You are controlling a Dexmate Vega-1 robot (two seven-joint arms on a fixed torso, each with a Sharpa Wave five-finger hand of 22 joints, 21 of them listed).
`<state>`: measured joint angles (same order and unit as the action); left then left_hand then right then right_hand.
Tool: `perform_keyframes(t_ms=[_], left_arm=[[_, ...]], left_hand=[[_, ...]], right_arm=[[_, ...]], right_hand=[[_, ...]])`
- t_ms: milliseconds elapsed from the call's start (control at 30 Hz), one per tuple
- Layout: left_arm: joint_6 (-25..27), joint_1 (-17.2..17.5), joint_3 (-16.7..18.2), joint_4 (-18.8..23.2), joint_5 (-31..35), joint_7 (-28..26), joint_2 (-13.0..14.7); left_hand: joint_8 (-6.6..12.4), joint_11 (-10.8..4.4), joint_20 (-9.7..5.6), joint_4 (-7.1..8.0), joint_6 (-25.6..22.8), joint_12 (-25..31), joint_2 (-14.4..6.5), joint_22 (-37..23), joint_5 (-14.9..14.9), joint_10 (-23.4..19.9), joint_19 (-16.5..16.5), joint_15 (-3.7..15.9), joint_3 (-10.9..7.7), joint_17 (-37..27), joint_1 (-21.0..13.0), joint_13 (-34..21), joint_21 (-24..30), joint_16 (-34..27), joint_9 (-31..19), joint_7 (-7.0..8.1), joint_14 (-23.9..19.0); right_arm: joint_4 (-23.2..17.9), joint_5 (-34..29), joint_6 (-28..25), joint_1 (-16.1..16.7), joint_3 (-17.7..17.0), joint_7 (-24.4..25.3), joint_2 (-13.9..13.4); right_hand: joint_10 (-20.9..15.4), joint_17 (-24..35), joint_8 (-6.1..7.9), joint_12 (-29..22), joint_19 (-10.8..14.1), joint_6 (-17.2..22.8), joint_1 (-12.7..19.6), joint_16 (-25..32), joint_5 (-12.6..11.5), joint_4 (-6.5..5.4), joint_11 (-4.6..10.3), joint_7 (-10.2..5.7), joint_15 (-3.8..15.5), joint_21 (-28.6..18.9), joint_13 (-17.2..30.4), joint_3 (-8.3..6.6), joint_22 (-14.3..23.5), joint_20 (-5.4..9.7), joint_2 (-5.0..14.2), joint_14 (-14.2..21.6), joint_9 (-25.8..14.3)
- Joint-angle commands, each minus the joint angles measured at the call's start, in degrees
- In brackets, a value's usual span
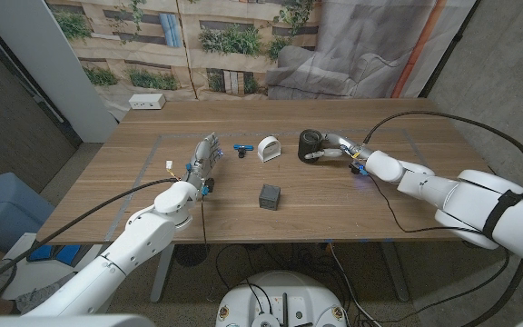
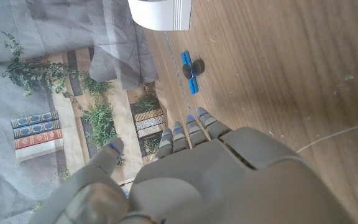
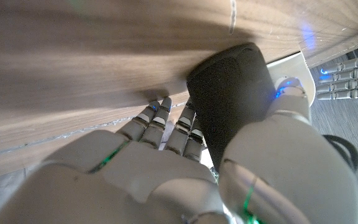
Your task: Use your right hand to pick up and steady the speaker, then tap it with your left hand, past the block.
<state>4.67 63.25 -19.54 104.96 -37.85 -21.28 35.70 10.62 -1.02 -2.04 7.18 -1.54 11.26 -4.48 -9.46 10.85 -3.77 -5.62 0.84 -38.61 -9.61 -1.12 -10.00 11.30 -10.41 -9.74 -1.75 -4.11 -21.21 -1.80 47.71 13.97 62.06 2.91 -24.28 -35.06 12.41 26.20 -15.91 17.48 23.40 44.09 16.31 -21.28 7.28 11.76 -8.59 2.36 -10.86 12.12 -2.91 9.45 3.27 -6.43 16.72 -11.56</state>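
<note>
The speaker, a black cylinder, stands on the wooden table right of centre, toward the back. My right hand wraps it from the right; in the right wrist view the thumb presses one side of the speaker and the fingers reach around the other. A dark grey block sits at the table's middle, nearer the front. My left hand stands left of the block with fingers stretched out, holding nothing; its fingers point over bare wood.
A white rounded object and a small blue-and-black item lie between my left hand and the speaker. A white box sits at the back left corner. A black cable trails over the table's right part.
</note>
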Motion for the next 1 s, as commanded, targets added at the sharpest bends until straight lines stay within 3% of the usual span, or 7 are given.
perform_keyframes(t_ms=[33, 233, 533, 800, 1000], left_arm=[[-0.4, 0.4, -0.1, -0.2, 0.0, 0.3, 0.1], [-0.7, 0.2, -0.2, -0.9, -0.2, 0.9, -0.1], [-1.8, 0.2, -0.3, -1.7, -0.1, 1.4, -0.4], [-3.0, -0.3, -0.2, -2.3, 0.7, 2.0, -0.3], [-3.1, -0.3, 0.0, -1.8, 1.8, 1.6, 0.3]], left_hand=[[0.12, -0.1, -2.82, 0.34, -0.4, -0.1, -3.8, -0.2, 0.5, -0.3, -0.7, -0.11, -0.2, -0.1, 0.3, -0.1, -0.2, 0.1, -0.3, 0.04, -0.6], [0.12, -0.06, -2.76, 0.35, -0.4, -0.1, -3.8, -0.2, 0.5, -0.4, -0.7, -0.18, -0.21, -0.1, 0.2, -0.1, -0.2, 0.1, -0.3, 0.08, -0.6], [0.1, -0.01, -2.67, 0.37, -0.4, -0.2, -3.9, -0.2, 0.5, -0.4, -0.7, -0.2, -0.24, -0.1, 0.2, -0.2, -0.3, 0.1, -0.3, 0.01, -0.6], [0.14, -0.09, -2.59, 0.35, -0.6, -0.2, -4.0, -0.2, 0.5, -0.5, -0.8, -0.08, -0.33, -0.1, 0.1, -0.2, -0.3, 0.2, -0.3, 0.04, -0.6], [0.15, -0.03, -2.54, 0.3, -0.7, -0.2, -4.0, -0.2, 0.5, -0.5, -0.8, -0.14, -0.41, -0.1, 0.1, -0.2, -0.3, 0.2, -0.3, 0.0, -0.6]], right_arm=[[-0.1, 2.6, 1.5, 1.2, -2.1, -1.8, 0.5], [-0.1, 3.7, 1.9, 2.1, -3.7, -2.0, 0.9], [-0.3, 4.5, 2.8, 3.2, -6.0, -0.5, 1.5], [-0.6, 4.3, 3.8, 3.2, -7.4, 0.4, 1.7], [-2.7, 3.7, 5.9, 3.3, -9.0, -0.8, 0.3]], right_hand=[[-2.7, 0.5, 1.32, -0.4, 3.6, 2.8, 0.5, 0.8, -0.6, 0.07, 0.42, -0.61, 7.27, -0.1, 0.3, 0.36, 0.2, 1.4, 1.05, 1.3, -0.3], [-6.4, 0.9, 2.91, -0.5, 4.3, 6.1, 1.3, 1.8, -0.9, -0.03, 0.61, -1.3, 8.16, -0.2, 0.2, 0.66, 0.2, 1.86, 1.6, 2.8, -0.5], [-10.1, 1.2, 3.91, -0.9, 5.1, 8.2, 2.0, 2.8, -1.0, -0.14, 0.68, -1.19, 8.92, -0.3, 0.4, 0.88, 0.2, 2.29, 2.19, 4.5, -0.5], [-11.6, 1.5, 4.79, -0.7, 5.6, 10.1, 2.3, 3.5, -1.1, -0.3, 0.74, -1.12, 8.97, -0.3, 0.5, 1.01, 0.2, 2.3, 2.72, 5.4, -0.6], [-12.1, 1.6, 4.83, -0.6, 5.6, 10.2, 2.1, 3.7, -1.1, -0.47, 0.72, -0.96, 8.8, -0.2, 0.7, 1.25, 0.2, 2.02, 2.79, 5.8, -0.6]])
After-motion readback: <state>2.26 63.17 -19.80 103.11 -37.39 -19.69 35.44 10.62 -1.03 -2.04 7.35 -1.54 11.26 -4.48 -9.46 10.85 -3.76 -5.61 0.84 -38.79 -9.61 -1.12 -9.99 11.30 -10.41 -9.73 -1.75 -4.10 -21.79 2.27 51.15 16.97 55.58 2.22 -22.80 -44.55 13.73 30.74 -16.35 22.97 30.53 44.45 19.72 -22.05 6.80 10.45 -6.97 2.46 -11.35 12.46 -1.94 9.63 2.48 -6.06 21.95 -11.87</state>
